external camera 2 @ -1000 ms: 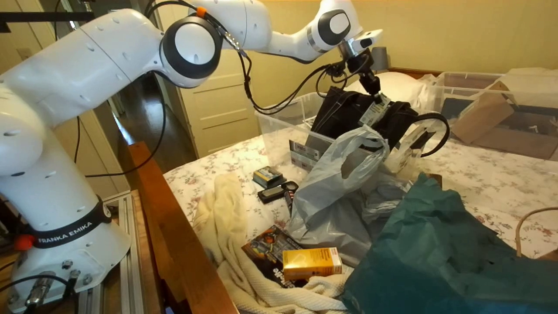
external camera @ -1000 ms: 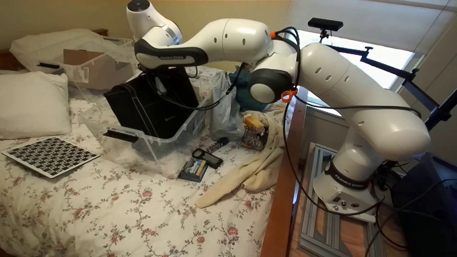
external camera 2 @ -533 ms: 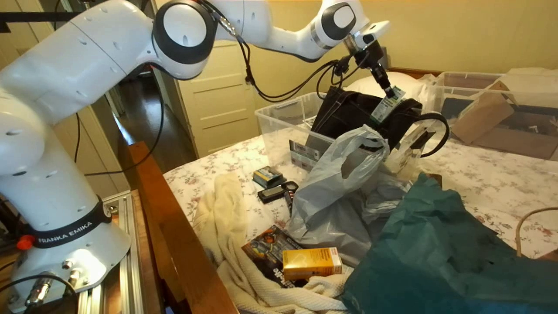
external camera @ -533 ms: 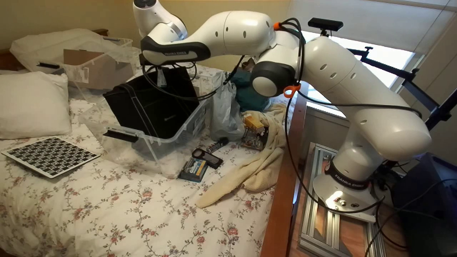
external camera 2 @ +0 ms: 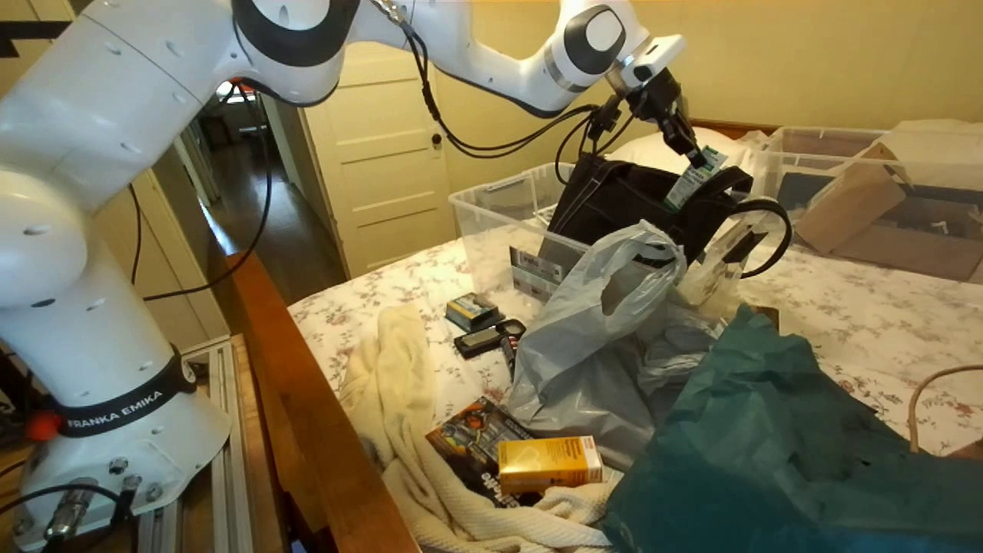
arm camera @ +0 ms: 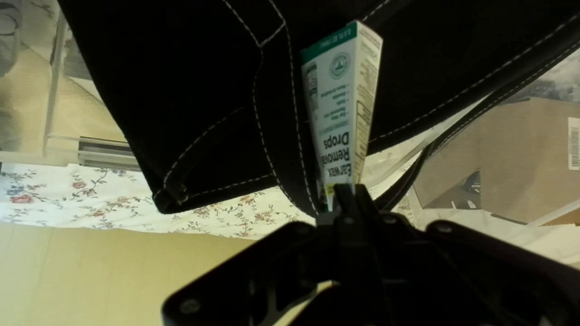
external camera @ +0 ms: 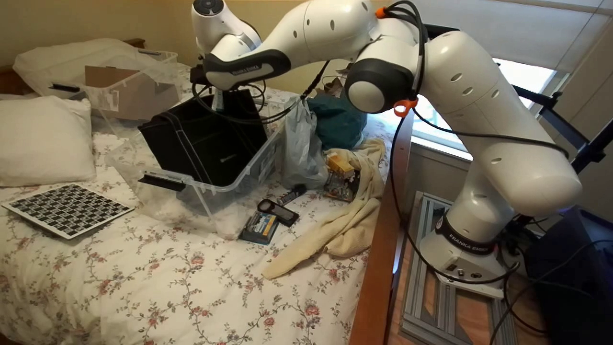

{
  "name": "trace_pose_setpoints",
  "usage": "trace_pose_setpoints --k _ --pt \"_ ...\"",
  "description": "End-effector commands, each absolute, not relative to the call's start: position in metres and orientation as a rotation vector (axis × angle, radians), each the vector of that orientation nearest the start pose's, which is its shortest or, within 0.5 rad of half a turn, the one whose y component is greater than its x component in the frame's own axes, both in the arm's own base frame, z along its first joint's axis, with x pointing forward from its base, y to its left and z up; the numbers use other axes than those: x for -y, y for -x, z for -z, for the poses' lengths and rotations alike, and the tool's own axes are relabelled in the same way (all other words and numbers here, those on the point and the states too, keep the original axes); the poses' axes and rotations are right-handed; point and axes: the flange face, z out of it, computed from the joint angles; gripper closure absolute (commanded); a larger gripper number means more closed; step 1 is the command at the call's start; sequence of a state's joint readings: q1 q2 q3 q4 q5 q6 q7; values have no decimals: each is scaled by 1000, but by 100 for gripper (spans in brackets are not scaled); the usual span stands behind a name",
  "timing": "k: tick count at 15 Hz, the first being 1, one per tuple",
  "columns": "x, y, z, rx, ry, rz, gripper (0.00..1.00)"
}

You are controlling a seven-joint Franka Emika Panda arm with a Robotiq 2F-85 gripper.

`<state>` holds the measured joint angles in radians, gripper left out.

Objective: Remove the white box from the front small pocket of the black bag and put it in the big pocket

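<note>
The gripper (arm camera: 351,192) has its fingers (arm camera: 363,199) drawn nearly together, pinching the box (arm camera: 340,95), white with a green edge, near one end. In the wrist view the box runs from the fingertips toward 12 o'clock, its print upside down and its far end in plain sight against the dark cloth of the bag (external camera: 220,148); whether it touches that cloth I cannot tell. In an exterior view it stands tilted at the bag's upper part, one end toward 1 o'clock, the other toward 7, and the fingers meet it near the 1 o'clock end.

The bag sits tilted in a clear bin (external camera: 230,188). From that bin, in an exterior view, a pillow (external camera: 45,143) lies at 9 o'clock, a checkered board (external camera: 69,211) at 8, a blanket (external camera: 330,235) at 4, a small carton (external camera: 261,227) just beside the bin between 4 and 5, and a sack (external camera: 301,153) at 3. A second bin (external camera: 64,88), holding cardboard (external camera: 110,76), stands between 10 and 11. From the sack, in an exterior view, a yellow carton (external camera 2: 549,463) lies at 7 o'clock and a teal bundle (external camera 2: 768,461) at 4.
</note>
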<state>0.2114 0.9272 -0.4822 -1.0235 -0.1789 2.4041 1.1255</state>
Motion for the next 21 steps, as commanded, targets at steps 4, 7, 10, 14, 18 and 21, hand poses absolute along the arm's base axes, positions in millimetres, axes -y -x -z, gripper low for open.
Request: trace_pose_setpoints --k 4,7,10,14,18,21 --pt "59 -813 -377 -1528 2757 1112 98" --pt "55 -814 -384 -1407 2729 1150 99" --pt "64 -812 -391 -1402 2653 1187 99" --pt "92 -807 -395 -1571 2597 1199 99" --pt "106 -800 -404 -1536 2561 1179 99" --pt "107 -794 -412 -1462 2559 1183 99"
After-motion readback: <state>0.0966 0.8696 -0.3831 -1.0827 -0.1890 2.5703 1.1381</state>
